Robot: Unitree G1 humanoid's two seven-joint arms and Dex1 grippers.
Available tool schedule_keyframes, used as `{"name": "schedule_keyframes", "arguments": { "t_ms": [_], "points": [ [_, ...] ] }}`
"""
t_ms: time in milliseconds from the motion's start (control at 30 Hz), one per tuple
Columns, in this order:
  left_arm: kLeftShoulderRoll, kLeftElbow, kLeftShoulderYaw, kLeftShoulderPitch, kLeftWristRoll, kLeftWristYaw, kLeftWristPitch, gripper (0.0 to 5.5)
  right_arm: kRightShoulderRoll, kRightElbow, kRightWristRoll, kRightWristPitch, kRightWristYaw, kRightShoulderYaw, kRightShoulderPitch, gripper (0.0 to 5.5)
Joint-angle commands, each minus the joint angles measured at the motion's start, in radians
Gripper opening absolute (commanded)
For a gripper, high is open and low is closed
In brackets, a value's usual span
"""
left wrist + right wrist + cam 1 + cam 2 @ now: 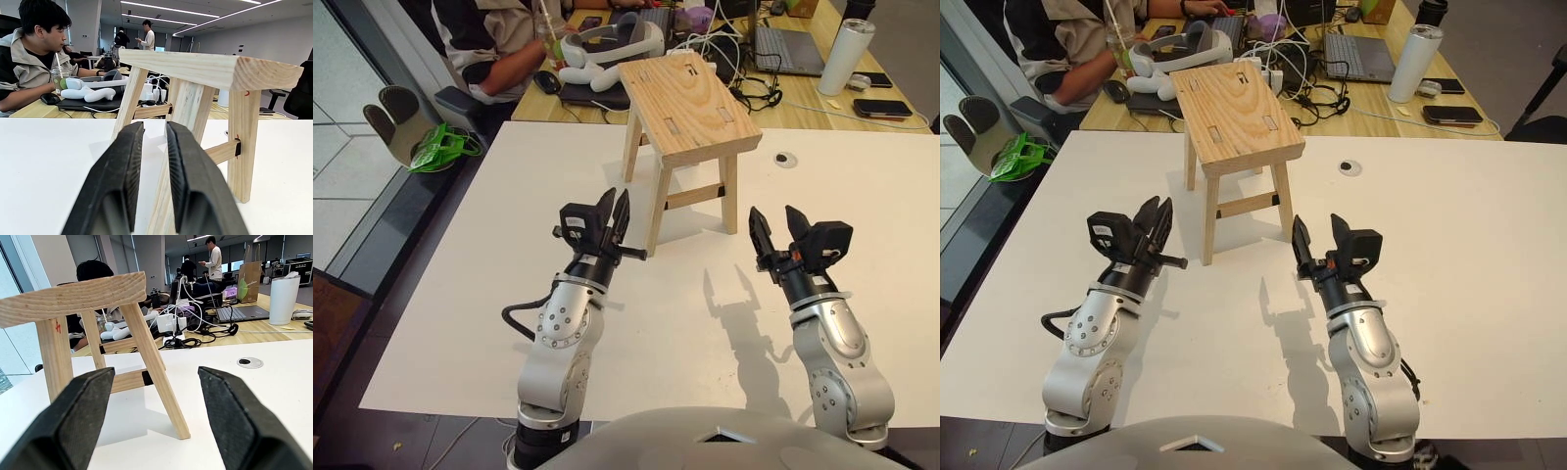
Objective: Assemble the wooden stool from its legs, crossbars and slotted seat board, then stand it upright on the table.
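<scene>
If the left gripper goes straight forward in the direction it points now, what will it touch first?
Most likely the nearest leg of the stool, which stands just ahead of the left gripper; the exact depth is hard to judge.

The white table [450,294] carried a wooden stool [690,98], which stood upright and assembled on the tabletop, toward the table's 12 o'clock edge. A small round cable port [786,159] sat flush in the tabletop at about 2 o'clock from the stool, near it but not touching.
</scene>
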Motion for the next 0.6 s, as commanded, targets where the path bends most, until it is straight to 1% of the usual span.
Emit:
{"name": "schedule_keyframes", "arguments": {
  "t_ms": [33, 300, 433, 600],
  "points": [
    [0.012, 0.012, -0.019, -0.025, 0.034, -0.003, 0.002, 0.85, 0.001, 0.018, 0.017, 0.008, 0.001, -0.006, -0.012, 3.15],
    [0.031, -0.003, -0.106, -0.034, 0.156, 0.018, 0.03, 0.85, -0.021, 0.032, 0.035, 0.027, 0.015, -0.017, -0.041, 3.15],
    [0.019, -0.004, -0.105, -0.028, 0.152, 0.01, 0.044, 0.85, -0.024, 0.021, 0.043, 0.039, 0.011, -0.017, -0.028, 3.15],
    [-0.006, 0.006, -0.058, -0.033, 0.09, -0.011, 0.044, 0.85, -0.017, 0.016, 0.039, 0.035, 0.002, -0.011, -0.015, 3.15]
  ]
}}
